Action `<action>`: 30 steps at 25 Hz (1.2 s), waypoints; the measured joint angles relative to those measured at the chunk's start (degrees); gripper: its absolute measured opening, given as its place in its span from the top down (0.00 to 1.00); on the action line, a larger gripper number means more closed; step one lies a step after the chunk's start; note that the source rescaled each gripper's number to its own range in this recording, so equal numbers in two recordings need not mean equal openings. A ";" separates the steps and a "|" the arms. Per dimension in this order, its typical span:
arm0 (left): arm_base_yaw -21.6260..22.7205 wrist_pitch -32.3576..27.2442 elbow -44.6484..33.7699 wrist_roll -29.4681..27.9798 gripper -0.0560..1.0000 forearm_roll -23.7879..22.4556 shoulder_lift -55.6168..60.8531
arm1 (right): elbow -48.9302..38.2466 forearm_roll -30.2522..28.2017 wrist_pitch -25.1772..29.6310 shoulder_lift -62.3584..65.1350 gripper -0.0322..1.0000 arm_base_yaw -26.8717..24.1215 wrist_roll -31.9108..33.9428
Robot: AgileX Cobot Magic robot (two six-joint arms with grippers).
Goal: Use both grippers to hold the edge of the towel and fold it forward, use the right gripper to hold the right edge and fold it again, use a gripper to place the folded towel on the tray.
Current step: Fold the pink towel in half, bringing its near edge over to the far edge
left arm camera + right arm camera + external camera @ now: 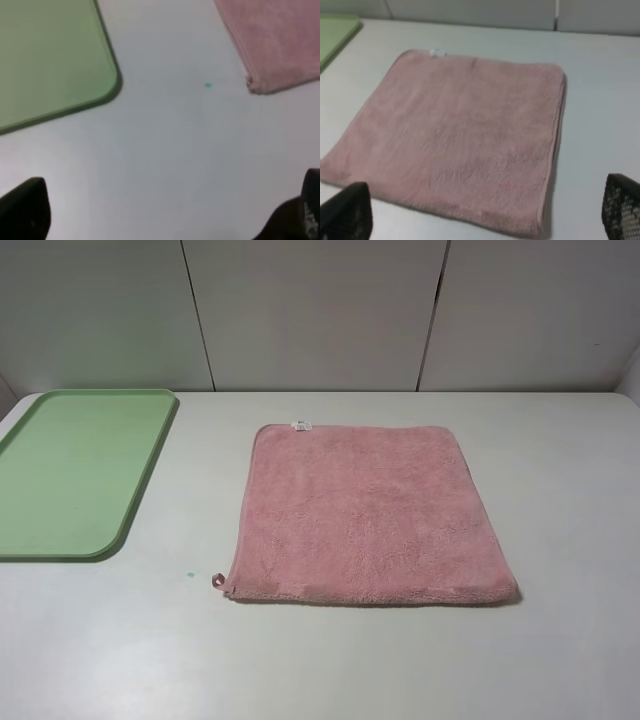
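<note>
- My left tool (165,212) is released: fingers (25,212) spread wide, gripping nothing, with bare white tabletop (165,150) under it.
- Just ahead of it is a small teal speck (208,85) on the tabletop.
- Further ahead, to its right, is the near-left corner of the towel (280,40). To its left is the rounded near corner of the tray (50,60). Both lie clear of the tool.
- My right tool (482,215) is released too, fingers wide, holding nothing.
- The edge of the towel (420,202) runs across well below and ahead of this tool's fingertips. They don't touch it.
- The towel lies flat and unfolded, spreading away from the right tool.
- A small loop (218,581) sits at the towel's near-left corner, and a white label (437,52) at its far edge.
- The light-green tray is off to the left, well apart from the towel.
</note>
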State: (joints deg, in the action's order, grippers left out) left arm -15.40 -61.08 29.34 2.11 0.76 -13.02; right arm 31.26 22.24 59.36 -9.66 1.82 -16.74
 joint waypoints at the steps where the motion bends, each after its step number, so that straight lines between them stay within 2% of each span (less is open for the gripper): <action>1: -0.86 0.00 0.00 0.50 0.00 0.00 -0.95 | 0.15 0.00 0.00 -1.33 0.00 0.55 -0.84; 7: -7.87 0.06 0.00 3.83 0.00 -0.37 -8.32 | 0.28 0.00 -0.15 -7.83 0.00 4.61 -7.99; 14: -17.41 0.26 2.55 5.83 0.00 -4.53 -17.93 | 0.28 -0.98 -0.86 -13.31 0.00 9.30 -15.58; 18: -22.55 0.94 5.99 6.71 0.00 -6.35 -23.46 | 0.28 -1.32 -1.98 -16.03 0.00 9.84 -17.67; 22: -28.27 1.33 8.09 10.64 0.00 -8.61 -29.46 | 0.36 -1.50 -3.34 -19.08 0.00 9.91 -19.57; 25: -32.60 1.72 8.29 13.01 0.00 -12.23 -34.20 | 0.41 -1.63 -3.77 -22.33 0.00 9.91 -21.19; 30: -38.37 5.89 8.34 13.45 0.00 -22.65 -41.36 | 0.40 -1.79 -5.78 -29.18 0.00 9.91 -24.38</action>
State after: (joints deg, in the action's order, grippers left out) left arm -53.76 -55.18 37.69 15.56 -21.89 -54.38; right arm 31.66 20.45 53.58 -38.83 11.73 -41.12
